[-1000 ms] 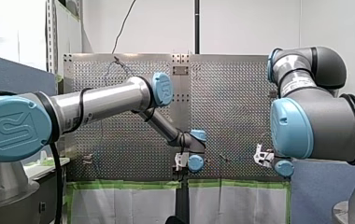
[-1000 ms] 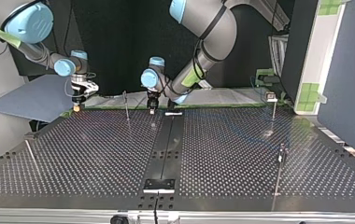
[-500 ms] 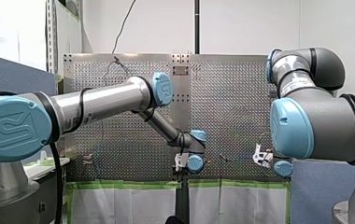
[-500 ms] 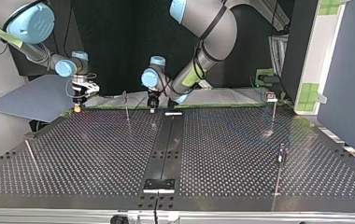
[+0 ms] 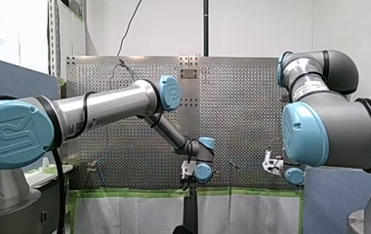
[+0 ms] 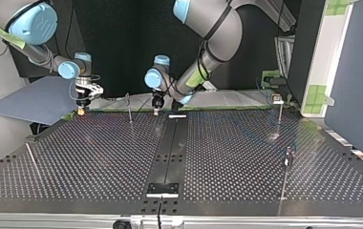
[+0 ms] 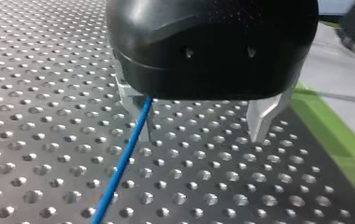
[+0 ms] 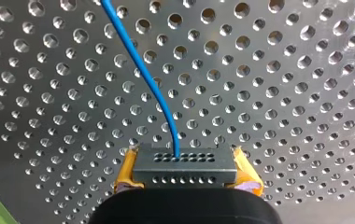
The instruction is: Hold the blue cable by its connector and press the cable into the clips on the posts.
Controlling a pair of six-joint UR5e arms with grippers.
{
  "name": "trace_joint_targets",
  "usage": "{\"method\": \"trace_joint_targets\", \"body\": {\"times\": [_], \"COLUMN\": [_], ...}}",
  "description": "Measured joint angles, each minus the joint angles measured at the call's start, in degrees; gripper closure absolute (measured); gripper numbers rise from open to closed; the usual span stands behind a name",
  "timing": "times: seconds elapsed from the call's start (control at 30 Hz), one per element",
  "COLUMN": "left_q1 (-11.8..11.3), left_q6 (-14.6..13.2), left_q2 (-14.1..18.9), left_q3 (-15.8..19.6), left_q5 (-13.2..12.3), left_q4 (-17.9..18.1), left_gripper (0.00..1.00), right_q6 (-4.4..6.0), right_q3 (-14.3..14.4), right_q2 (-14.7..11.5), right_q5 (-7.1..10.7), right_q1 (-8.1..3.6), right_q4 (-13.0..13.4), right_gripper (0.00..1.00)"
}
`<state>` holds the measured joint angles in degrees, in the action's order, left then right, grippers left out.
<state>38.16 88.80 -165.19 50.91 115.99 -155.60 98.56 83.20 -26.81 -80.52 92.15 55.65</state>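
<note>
In the right wrist view my right gripper (image 8: 185, 183) is shut, its yellow pads (image 8: 125, 173) clamped on the black connector (image 8: 185, 164). The blue cable (image 8: 140, 70) leaves the connector and curves away over the perforated table (image 8: 283, 93). In the left wrist view my left gripper (image 7: 199, 135) stands open just above the table. The blue cable (image 7: 122, 163) runs beside one metal finger (image 7: 136, 105), free of the jaws. In the top view my right gripper (image 6: 80, 108) hangs at the far left edge. My left gripper (image 6: 156, 109) is near the middle, beside a thin post (image 6: 129, 109).
More thin posts stand at the top view's right (image 6: 280, 110), near right (image 6: 286, 171) and near left (image 6: 32, 161). A black rail (image 6: 170, 148) runs down the table's middle. Green tape (image 5: 134, 193) lines the table's edge below the grippers in the front view.
My left gripper has opened and let go of the cable. My right gripper has drifted slightly toward the table's middle, still holding the connector.
</note>
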Motion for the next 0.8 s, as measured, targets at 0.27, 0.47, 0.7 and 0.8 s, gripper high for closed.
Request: {"method": "trace_joint_targets", "body": {"times": [0.27,0.47,0.7,0.8], "left_q1": [1.17,2.88,4.61,5.24], "left_q6": [-2.08,-0.73,0.87,0.50], "left_q2": [1.80,4.62,7.93,9.26], "left_q3": [1.79,4.44,7.76,9.10], "left_q5": [-1.80,-4.65,-7.98,-9.31], "left_q4": [-4.07,-3.14,-2.05,-2.91], "left_gripper": [0.00,0.00,0.00,0.00], "right_q6": [0.10,0.15,0.26,0.31], "right_q3": [-0.07,-0.08,-0.09,-0.08], "right_q2": [0.00,0.01,0.02,0.03], "right_q5": [0.00,0.00,0.00,0.00], "right_q1": [0.51,0.96,1.46,1.67], "right_q4": [0.00,-0.13,-0.26,-0.32], "right_gripper": [1.00,1.00,1.00,1.00]}}
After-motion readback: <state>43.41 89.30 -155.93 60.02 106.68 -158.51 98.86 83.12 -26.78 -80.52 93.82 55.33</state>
